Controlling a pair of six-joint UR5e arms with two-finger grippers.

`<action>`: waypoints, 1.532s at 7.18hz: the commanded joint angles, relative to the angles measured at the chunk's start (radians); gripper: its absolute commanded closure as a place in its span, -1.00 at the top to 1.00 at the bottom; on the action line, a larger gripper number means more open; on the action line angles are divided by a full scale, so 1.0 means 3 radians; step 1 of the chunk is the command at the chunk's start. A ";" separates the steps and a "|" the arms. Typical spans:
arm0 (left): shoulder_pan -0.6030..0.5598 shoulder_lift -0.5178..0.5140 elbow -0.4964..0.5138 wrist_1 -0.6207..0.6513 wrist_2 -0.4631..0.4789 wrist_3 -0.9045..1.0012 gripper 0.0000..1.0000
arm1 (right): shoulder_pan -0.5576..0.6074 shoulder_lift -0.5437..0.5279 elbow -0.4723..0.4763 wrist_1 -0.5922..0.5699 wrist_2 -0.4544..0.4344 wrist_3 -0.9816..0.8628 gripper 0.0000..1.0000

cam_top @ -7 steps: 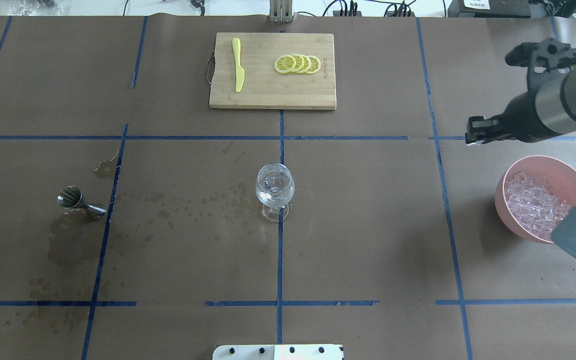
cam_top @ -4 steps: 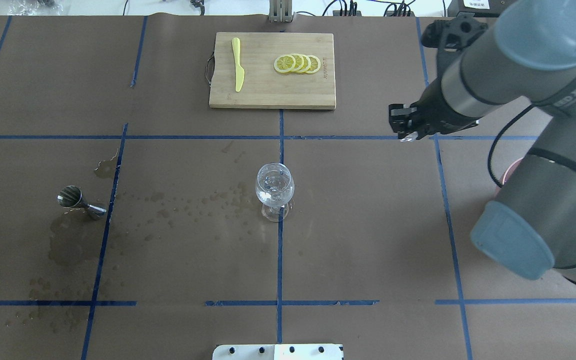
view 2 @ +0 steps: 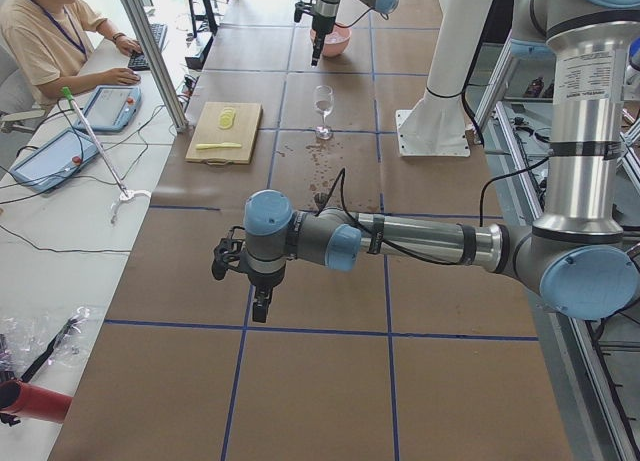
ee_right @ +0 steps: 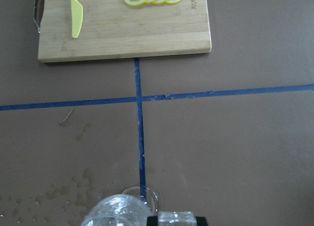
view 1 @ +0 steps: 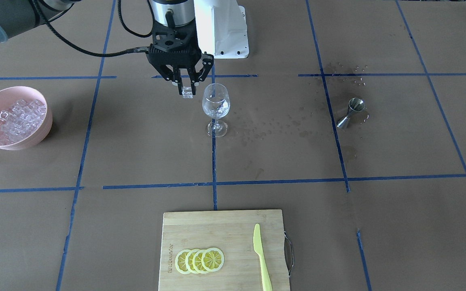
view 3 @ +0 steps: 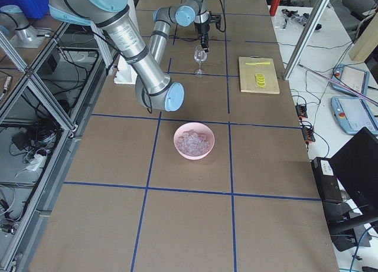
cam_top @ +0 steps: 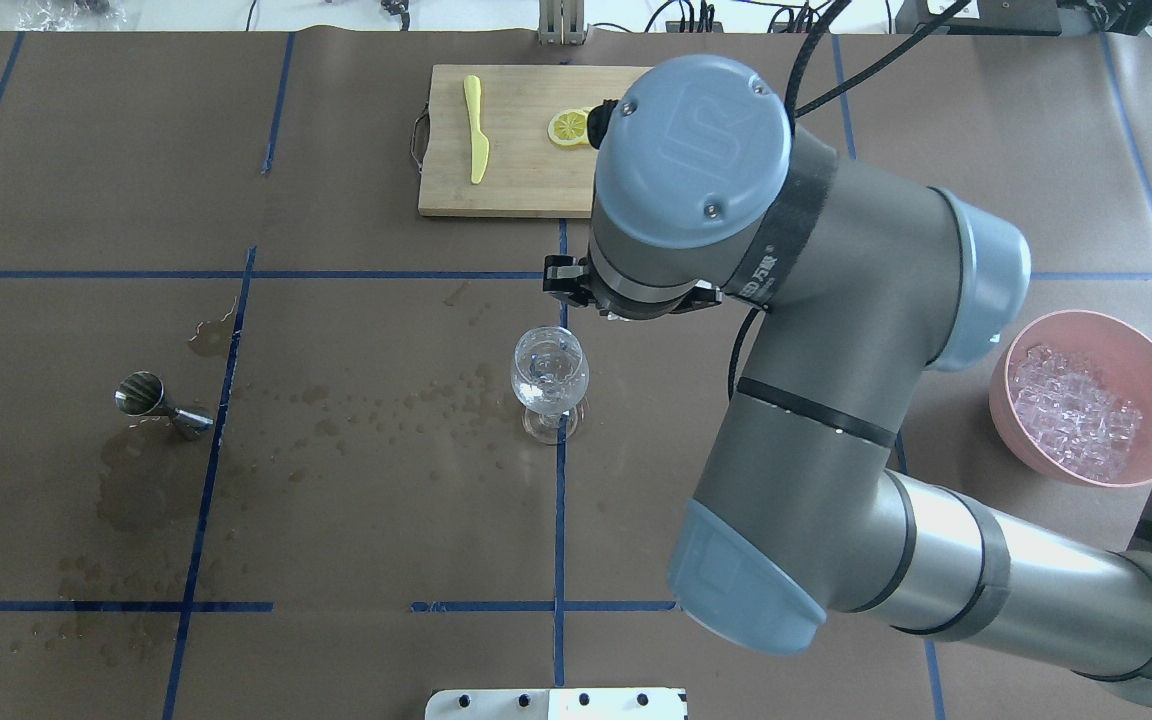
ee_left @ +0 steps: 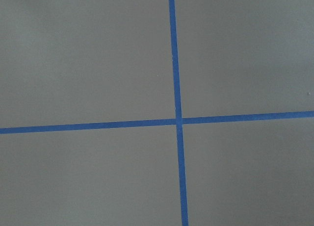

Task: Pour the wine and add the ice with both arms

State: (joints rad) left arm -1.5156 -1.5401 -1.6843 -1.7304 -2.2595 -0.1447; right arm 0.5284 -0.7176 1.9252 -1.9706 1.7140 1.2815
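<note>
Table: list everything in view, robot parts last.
wine glass: one, clear, upright at the centre of the table
bowl: one, pink, robot's right side
ice cubes: heap, clear, in the bowl
ice cube: one, clear, in the right hand
jigger: one, steel, among wet stains, robot's left side
cutting board: one, bamboo, far side from the robot
lemon slices: four, yellow, overlapping on the board
knife: one, pale yellow, on the board
person: one, beige top, seated at a side desk
right hand: black, shut on the ice cube, beside the glass's rim
left hand: black, over bare table; open or shut unclear
</note>
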 commanded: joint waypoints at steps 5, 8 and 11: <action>0.0000 0.0005 0.0010 0.0000 0.0000 -0.0003 1.00 | -0.0294 0.0444 -0.0328 -0.0278 -0.0181 0.0197 -0.37; 0.0000 0.0010 0.0010 0.0000 0.0005 0.0002 1.00 | -0.0294 0.0428 -0.0327 -0.0278 -0.0196 0.0192 1.00; 0.0000 0.0020 0.0010 0.0005 0.0005 -0.0003 1.00 | -0.0269 0.0383 -0.0216 -0.0288 -0.0155 0.0141 1.00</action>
State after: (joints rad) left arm -1.5156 -1.5349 -1.6812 -1.7300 -2.2581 -0.1445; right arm 0.4422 -0.5915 1.8383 -2.0548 1.6601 1.3347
